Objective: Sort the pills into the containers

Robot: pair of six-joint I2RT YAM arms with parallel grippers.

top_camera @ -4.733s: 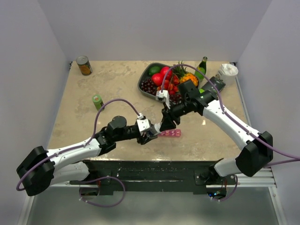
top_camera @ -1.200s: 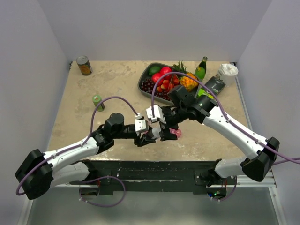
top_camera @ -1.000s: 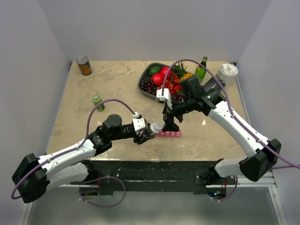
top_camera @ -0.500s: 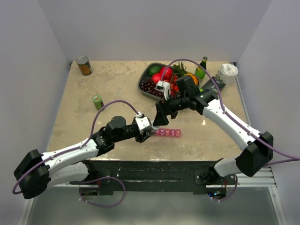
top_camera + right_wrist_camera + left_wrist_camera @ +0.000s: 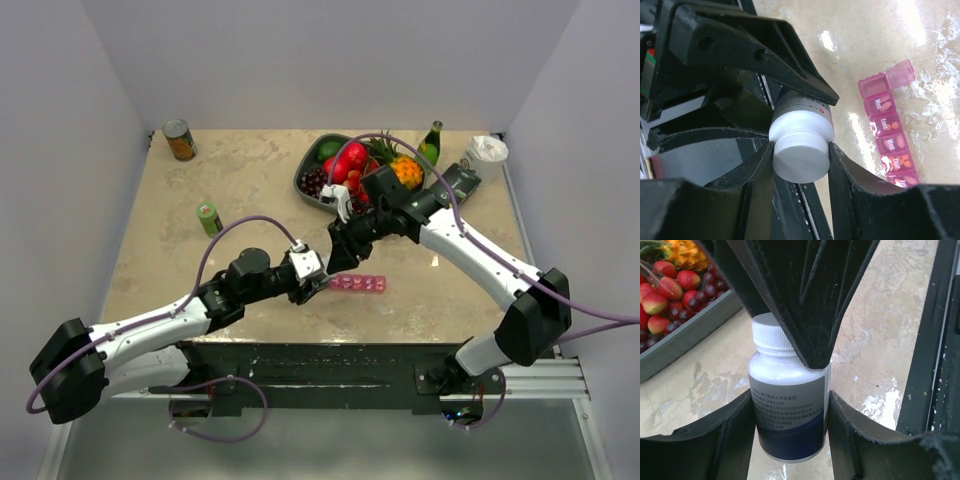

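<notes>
The pink pill organizer [image 5: 358, 283] lies near the table's front edge. In the right wrist view [image 5: 890, 135] its end lid stands open over an empty cell, and the other cells hold orange pills. My left gripper [image 5: 318, 277] is shut on the body of a small white pill bottle [image 5: 790, 410], held above the table just left of the organizer. My right gripper [image 5: 336, 262] comes down from above. Its fingers [image 5: 855, 200] are shut on the bottle's white cap [image 5: 801, 156].
A grey fruit tray [image 5: 312, 190] stands behind the grippers and shows in the left wrist view [image 5: 685, 337]. A green glass bottle [image 5: 431, 143], a black device [image 5: 455, 183] and a white object [image 5: 487, 152] are at the back right. A tin can [image 5: 180, 140] and a small green can [image 5: 208, 217] are at the left.
My right gripper has moved left, from over the organizer to the bottle, and closed round its cap. My left gripper, still holding the bottle, has drawn slightly back to the left.
</notes>
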